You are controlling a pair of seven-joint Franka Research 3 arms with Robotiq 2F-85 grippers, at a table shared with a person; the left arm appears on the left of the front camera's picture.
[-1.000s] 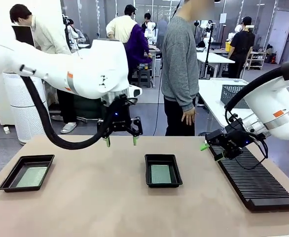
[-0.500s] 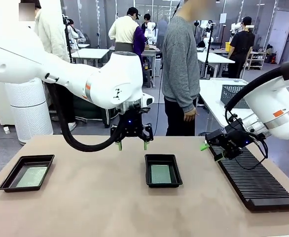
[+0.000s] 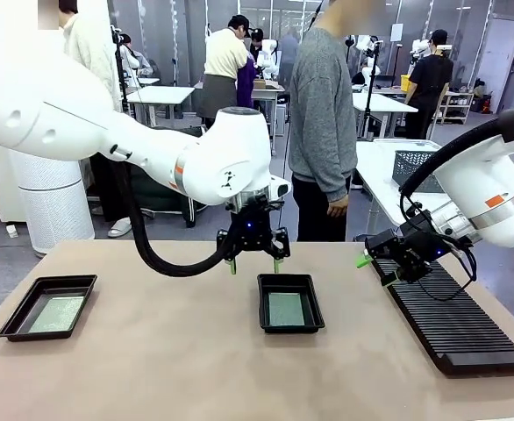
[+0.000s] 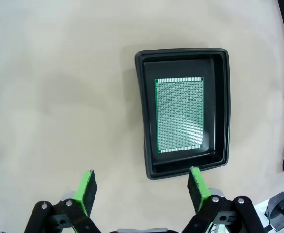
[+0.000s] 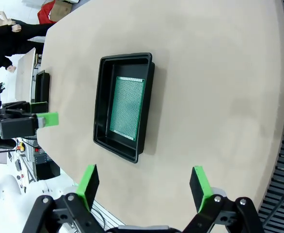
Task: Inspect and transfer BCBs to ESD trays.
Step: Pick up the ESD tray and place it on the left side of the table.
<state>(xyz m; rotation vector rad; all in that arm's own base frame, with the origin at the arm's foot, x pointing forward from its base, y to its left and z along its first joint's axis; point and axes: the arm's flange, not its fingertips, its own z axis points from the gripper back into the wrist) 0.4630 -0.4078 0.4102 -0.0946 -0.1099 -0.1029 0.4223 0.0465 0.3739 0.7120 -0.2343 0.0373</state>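
Tan table (image 3: 152, 368): 2 ESD trays (image 3: 290, 303) (image 3: 48, 307), 1 BCB (image 3: 285, 309) (image 3: 57, 314) ea.

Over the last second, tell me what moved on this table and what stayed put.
The left gripper swung toward the robot's right, from the open table between the trays to above the left edge of the middle tray, jaws open and empty throughout. Nothing was taken or released. The right gripper kept hovering open over the rack; both trays, including the left tray, and their boards stayed put.
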